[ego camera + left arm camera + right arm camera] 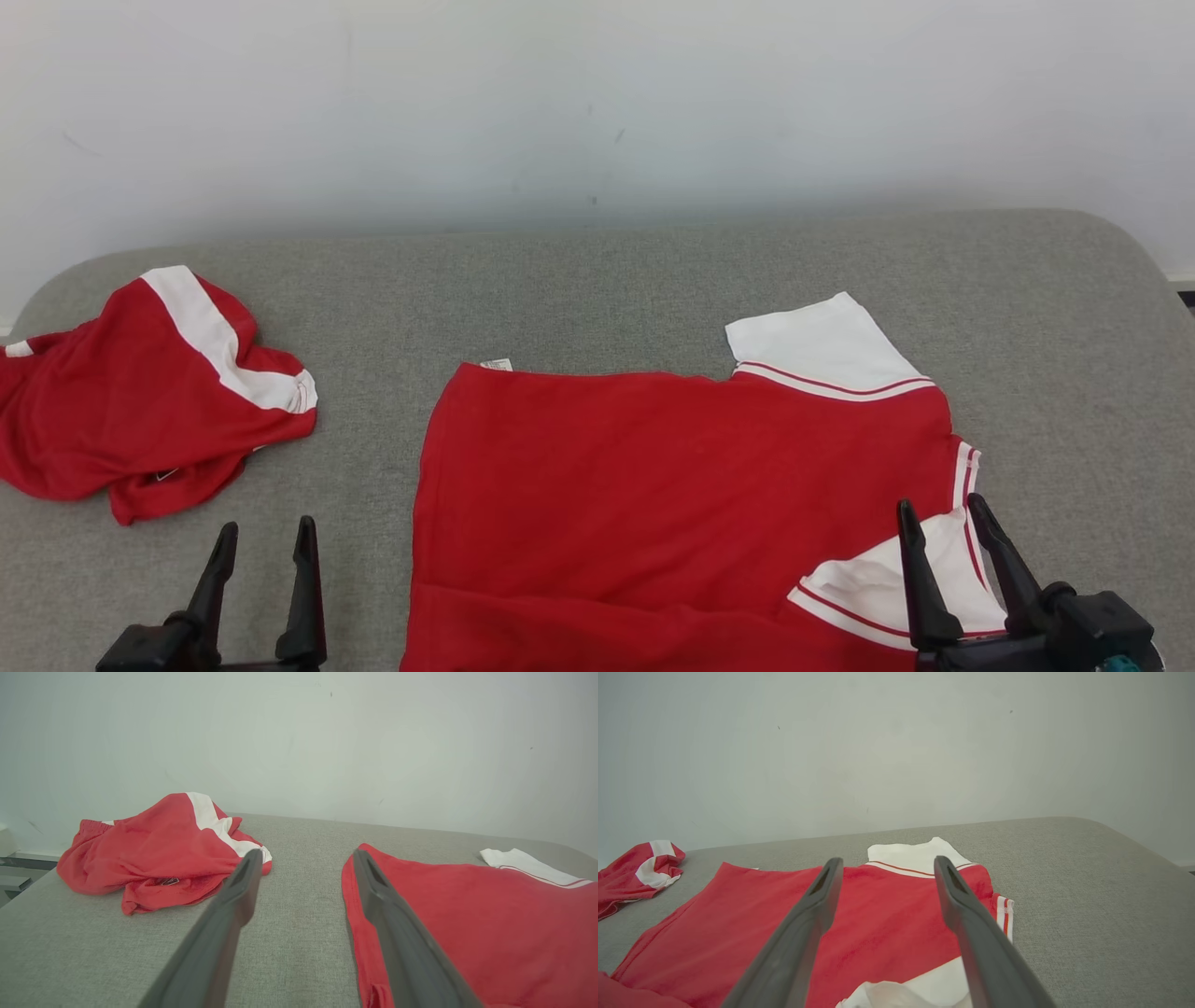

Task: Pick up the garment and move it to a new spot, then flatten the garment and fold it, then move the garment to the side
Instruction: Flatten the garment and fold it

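The garment (672, 485), a red T-shirt with white sleeves, lies spread mostly flat on the grey padded surface (597, 289). Its hem faces left and its sleeves lie to the right; the near edge is slightly rumpled. My left gripper (266, 527) stands open over bare surface just left of the hem, holding nothing. In the left wrist view, the left gripper (307, 855) has the garment (490, 924) to its right. My right gripper (941, 506) is open above the near white sleeve. The right wrist view shows the right gripper (888, 860) pointing over the garment (878, 924).
A second red and white piece of clothing (149, 392) lies crumpled at the far left of the surface, also seen as a crumpled heap (159, 854) from the left wrist. A pale wall (597, 93) stands right behind. The surface's corners are rounded at both far ends.
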